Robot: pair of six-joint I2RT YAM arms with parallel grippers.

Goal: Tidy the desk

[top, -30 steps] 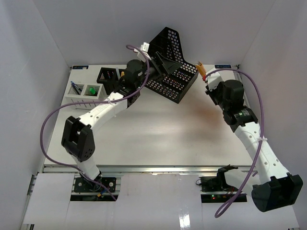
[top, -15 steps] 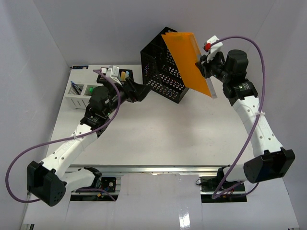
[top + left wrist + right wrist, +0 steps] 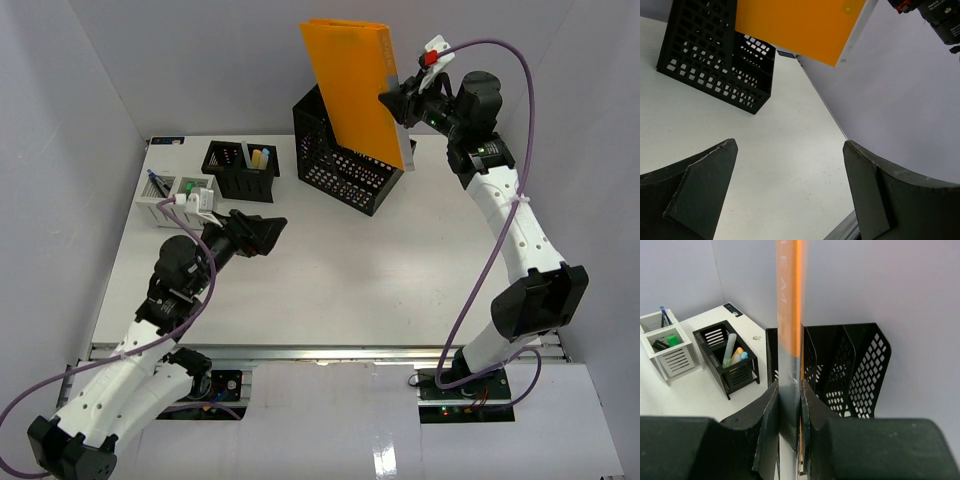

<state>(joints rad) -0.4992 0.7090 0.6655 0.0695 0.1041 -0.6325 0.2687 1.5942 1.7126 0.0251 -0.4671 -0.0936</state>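
At the left rear of the desk [image 3: 330, 290], a white tabletop walled in white, stand a white box [image 3: 172, 192] and a black holder [image 3: 240, 170], both with pens in them. Just in front of them the left gripper [image 3: 268, 236] hovers over bare tabletop, its jaws spread wide and holding nothing.

Further right, at the back, sits a black mesh rack [image 3: 345, 165]. Above it the right gripper [image 3: 392, 100] is clamped on an orange folder [image 3: 355, 90], pinching its pale edge and holding it upright in the air.

The folder looks light, flat and fairly stiff. Its smooth plastic skin could slide or pivot in a two-finger pinch, so a hold near the middle of the spine edge seems soundest. The rack looks rigid and light enough to shift if nudged.

The overhead view gives the layout, but the folder overlaps the rack there, so whether they touch cannot be told. The left wrist view looks across the tabletop and shows the folder's lower corner hanging free beside the rack. The right wrist view alone shows the folder edge-on between the finger pads [image 3: 771, 412], lined up over the rack's slots.
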